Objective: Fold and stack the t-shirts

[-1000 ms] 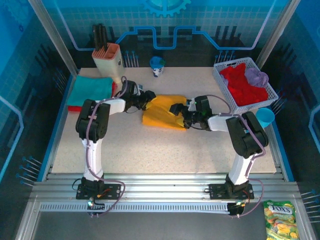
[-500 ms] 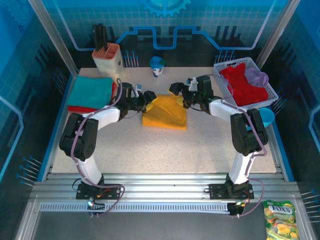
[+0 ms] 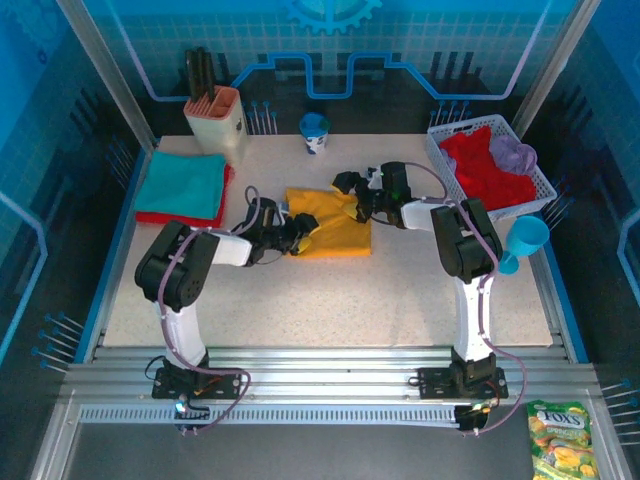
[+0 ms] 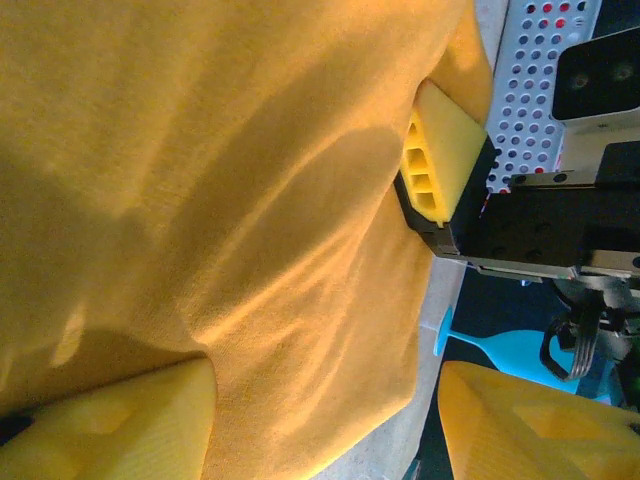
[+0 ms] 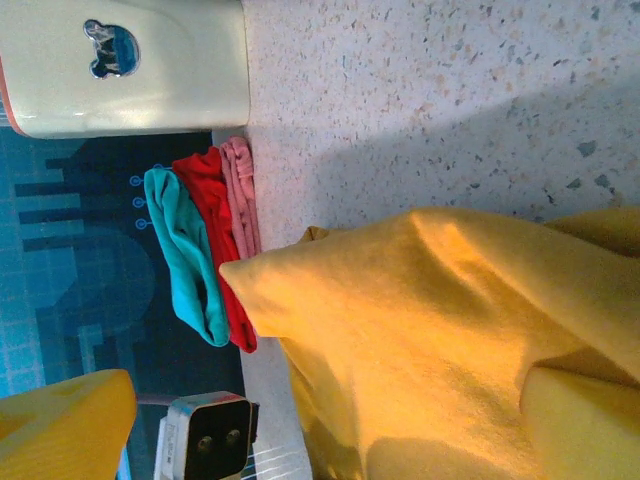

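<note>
A mustard-yellow t-shirt (image 3: pixel 328 222) lies folded in the middle of the table. My left gripper (image 3: pixel 300 238) is at its near left corner, open, with the cloth's edge (image 4: pixel 300 330) lying loose between the yellow fingers (image 4: pixel 110 425). My right gripper (image 3: pixel 352 196) is at the shirt's back edge, open wide over the yellow cloth (image 5: pixel 430 330). At the far left lies a folded stack, a teal t-shirt (image 3: pixel 183 183) on a red one (image 3: pixel 150 217). A red t-shirt (image 3: pixel 485 175) and a lavender one (image 3: pixel 515 152) lie crumpled in the basket.
The white mesh basket (image 3: pixel 445 160) stands at the back right. A beige holder (image 3: pixel 218 115) with dark utensils and a blue-lidded cup (image 3: pixel 315 132) stand at the back. A blue goblet (image 3: pixel 525 240) stands by the right arm. A snack bag (image 3: pixel 560 430) lies off the table.
My right gripper went from the shirt's near right side up to its back edge. My left gripper came from the shirt's back left corner down to its near left corner.
</note>
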